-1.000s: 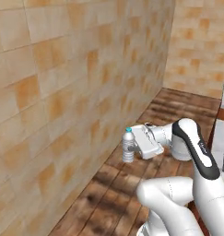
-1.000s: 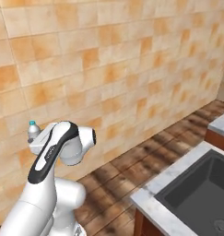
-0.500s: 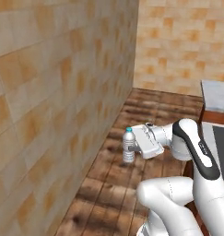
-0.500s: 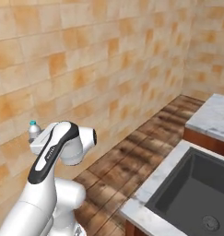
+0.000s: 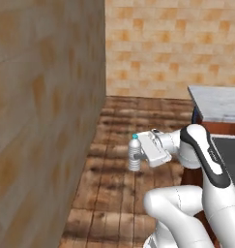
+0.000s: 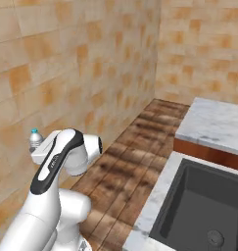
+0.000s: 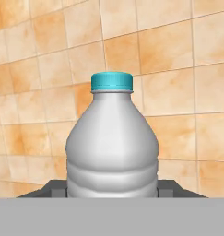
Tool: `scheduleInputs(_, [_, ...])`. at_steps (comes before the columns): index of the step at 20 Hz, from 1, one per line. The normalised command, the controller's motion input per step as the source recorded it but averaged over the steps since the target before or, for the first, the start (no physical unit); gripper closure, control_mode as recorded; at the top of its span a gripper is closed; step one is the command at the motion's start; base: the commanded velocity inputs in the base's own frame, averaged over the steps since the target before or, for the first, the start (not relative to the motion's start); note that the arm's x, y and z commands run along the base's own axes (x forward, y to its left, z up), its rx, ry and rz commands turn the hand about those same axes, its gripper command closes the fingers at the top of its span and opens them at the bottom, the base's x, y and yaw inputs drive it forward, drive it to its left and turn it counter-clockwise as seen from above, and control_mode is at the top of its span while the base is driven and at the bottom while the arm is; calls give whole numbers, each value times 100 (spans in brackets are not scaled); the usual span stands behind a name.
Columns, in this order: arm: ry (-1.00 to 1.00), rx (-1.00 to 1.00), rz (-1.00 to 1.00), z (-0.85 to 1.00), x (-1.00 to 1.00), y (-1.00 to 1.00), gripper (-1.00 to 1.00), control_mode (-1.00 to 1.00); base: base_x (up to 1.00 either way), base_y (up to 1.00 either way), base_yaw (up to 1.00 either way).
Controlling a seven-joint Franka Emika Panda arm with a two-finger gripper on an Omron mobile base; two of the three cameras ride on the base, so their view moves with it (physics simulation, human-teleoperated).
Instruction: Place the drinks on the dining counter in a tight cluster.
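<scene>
The hand (image 5: pixel 139 156) is clamped on the small clear water bottle (image 5: pixel 134 153), which stands upright in the grip, its blue cap (image 7: pixel 111 81) on top. In the left base view the bottle is carried in the air over the wooden floor (image 5: pixel 114 193), held out to the left of the white arm and close to the tiled wall (image 5: pixel 46 121) on that side. In the hand view the bottle (image 7: pixel 112 147) sits squarely between the two dark fingertips (image 7: pixel 51 188), which press against its lower sides; orange-tan tiles lie behind it.

In the right base view the bottle's cap and shoulder (image 6: pixel 35 139) peep out behind the arm's upper link, against the tiled wall (image 6: pixel 66 63). The grip itself is hidden there.

The bottle is well apart from the marble worktop (image 6: pixel 213 125), which lies at the right of that view. A dark built-in sink (image 6: pixel 208 206) is set into the worktop's nearer part, with a drain (image 6: pixel 214 238) at its bottom. In the left base view a corner of the same worktop (image 5: pixel 218 101) shows at the right edge, seemingly on a wood base, though the view is too dim there to be sure.
</scene>
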Motion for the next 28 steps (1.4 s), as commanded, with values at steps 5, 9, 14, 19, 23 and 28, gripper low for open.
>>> scheduleInputs(5, [0,0,0,0,0,0,100,100,50,24,-53])
scheduleInputs(9, [0,0,0,0,0,0,100,100,57,34,-43])
scheduleInputs(14, [0,0,0,0,0,0,100,100,61,39,-37])
scheduleInputs(19, [0,0,0,0,0,0,100,100,57,39,-41])
scheduleInputs(23, [0,0,0,0,0,0,100,100,57,41,-41])
scheduleInputs(28, [0,0,0,0,0,0,100,100,57,49,-36])
